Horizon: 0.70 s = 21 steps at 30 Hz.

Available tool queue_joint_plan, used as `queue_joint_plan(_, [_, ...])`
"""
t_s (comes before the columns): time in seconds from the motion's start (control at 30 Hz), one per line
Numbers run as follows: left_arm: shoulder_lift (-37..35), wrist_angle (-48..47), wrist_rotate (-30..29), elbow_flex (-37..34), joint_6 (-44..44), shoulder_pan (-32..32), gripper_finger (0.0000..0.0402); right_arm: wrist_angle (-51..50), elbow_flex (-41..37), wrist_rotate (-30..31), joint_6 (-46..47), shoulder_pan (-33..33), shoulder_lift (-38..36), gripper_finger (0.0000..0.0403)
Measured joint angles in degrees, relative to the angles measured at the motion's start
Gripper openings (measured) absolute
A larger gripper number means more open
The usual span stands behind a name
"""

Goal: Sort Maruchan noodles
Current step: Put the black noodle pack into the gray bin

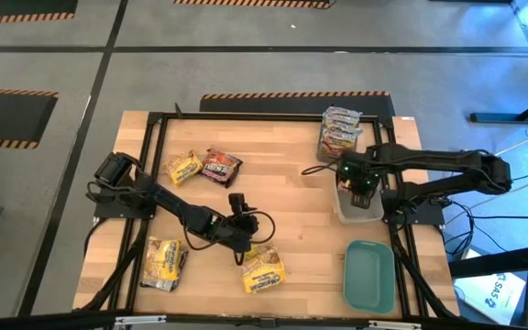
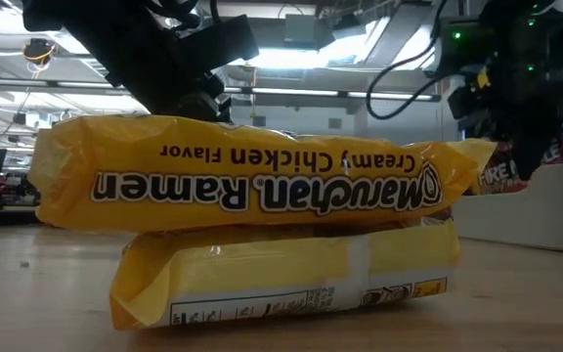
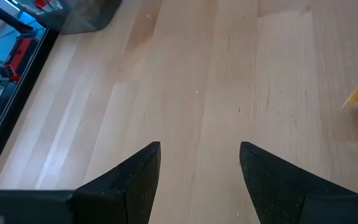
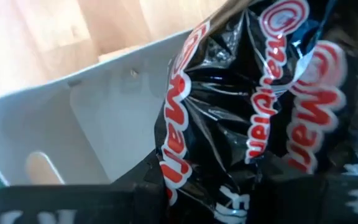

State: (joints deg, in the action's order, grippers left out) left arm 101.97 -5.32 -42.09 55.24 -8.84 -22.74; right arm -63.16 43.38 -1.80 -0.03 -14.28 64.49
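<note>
A dark packet is gripped by the right tool over the tray near the surface's right edge; an off-centre release risks it catching the rim. The left tool hangs open, empty.

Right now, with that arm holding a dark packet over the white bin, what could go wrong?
The right gripper pinches only a crumpled part of the dark packet, so it might slip and miss the clear tray. Released there, it could catch on the tray's wall and hang over it. The left gripper, open just above the bare wood, is close to the stacked yellow packets and could nudge them when it moves.
</note>
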Motion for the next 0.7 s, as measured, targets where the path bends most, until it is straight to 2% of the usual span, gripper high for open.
queue_joint_plan(0.3, [0.0,0.0,0.0,0.0,0.0,0.0,0.0215,2.5,0.0,2.0,-0.4,0.0,6.8,0.0114])
queue_joint_plan(0.47, [0.0,0.0,1.4,0.0,0.0,-0.2,0.0215,2.4,0.0,3.9,-0.4,0.0,9.9,0.0169])
queue_joint_plan(0.7, [0.0,0.0,1.7,0.0,0.0,-0.2,0.0215,-2.0,2.4,4.0,0.0,0.0,10.0,0.0252])
